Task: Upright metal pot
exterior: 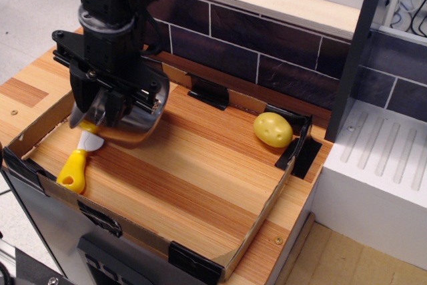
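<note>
The shiny metal pot (133,125) is at the left of the wooden tray, mostly hidden under my black gripper (117,108). Only its lower wall and part of its rim show, and it looks still tilted on its side, held slightly above or just on the wood. The gripper comes down from above and its fingers are closed on the pot's rim. The yellow potato toy (272,129) lies at the tray's far right corner, well apart from the pot.
A yellow-handled white knife (79,160) lies at the tray's left, just below the pot. The cardboard tray wall (267,211) with black corner clips rings the wood. A dark tiled wall stands behind, and a white ribbed drainer (380,158) at right.
</note>
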Controlling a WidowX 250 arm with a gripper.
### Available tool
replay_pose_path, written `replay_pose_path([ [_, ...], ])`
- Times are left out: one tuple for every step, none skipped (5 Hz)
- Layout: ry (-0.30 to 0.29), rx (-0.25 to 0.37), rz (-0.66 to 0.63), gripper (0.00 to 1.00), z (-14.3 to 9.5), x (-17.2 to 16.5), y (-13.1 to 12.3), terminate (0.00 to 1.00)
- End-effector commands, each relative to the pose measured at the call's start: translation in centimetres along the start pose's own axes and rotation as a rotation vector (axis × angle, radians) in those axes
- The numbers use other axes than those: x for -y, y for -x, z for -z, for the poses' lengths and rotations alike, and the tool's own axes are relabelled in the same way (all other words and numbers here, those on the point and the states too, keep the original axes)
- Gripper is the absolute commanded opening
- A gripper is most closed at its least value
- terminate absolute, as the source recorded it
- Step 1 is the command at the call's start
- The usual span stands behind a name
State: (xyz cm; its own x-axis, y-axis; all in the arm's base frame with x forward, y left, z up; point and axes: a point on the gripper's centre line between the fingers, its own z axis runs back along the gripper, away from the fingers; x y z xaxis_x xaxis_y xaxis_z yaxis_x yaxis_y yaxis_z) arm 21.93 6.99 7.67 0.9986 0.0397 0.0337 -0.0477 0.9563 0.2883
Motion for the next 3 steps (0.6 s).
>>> replay_pose_path([
  [-0.192,-0.065,0.029,0.00,0.5,0.7,-0.9,0.00],
  [-0.222,-0.046,0.068,0.00,0.5,1.5,-1.6,0.00],
  [-0.297,-0.034,0.095,0.00,0.9,2.5,-2.1,0.00],
])
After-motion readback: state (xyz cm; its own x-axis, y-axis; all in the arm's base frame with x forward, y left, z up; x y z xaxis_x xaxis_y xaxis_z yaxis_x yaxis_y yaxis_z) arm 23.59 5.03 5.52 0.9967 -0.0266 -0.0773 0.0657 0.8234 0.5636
